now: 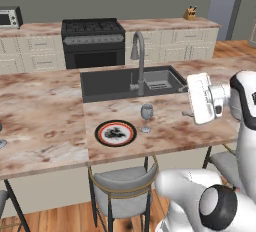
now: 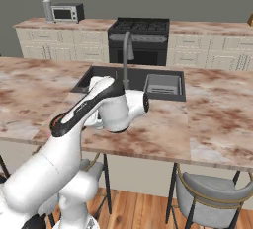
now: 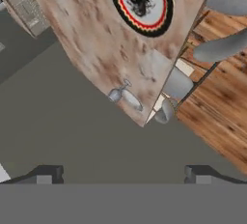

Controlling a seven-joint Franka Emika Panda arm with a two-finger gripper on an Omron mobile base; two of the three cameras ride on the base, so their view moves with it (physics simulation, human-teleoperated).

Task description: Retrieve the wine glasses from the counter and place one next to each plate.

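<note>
Looking over the island counter (image 1: pixel 45 121), I see one glass (image 1: pixel 146 116) standing upright just right of the plate (image 1: pixel 115 133), with the sink (image 1: pixel 125 82) behind them. My tool (image 3: pixel 123 174) hangs apart from it with jaws wide and nothing held. In the hand view a second glass (image 3: pixel 124 95) stands near the counter edge, beyond the plate. I judge these glasses light, stiff, slippery and easy to break or tip; taking the bowl low, or the stem just under it, seems safest.
</note>
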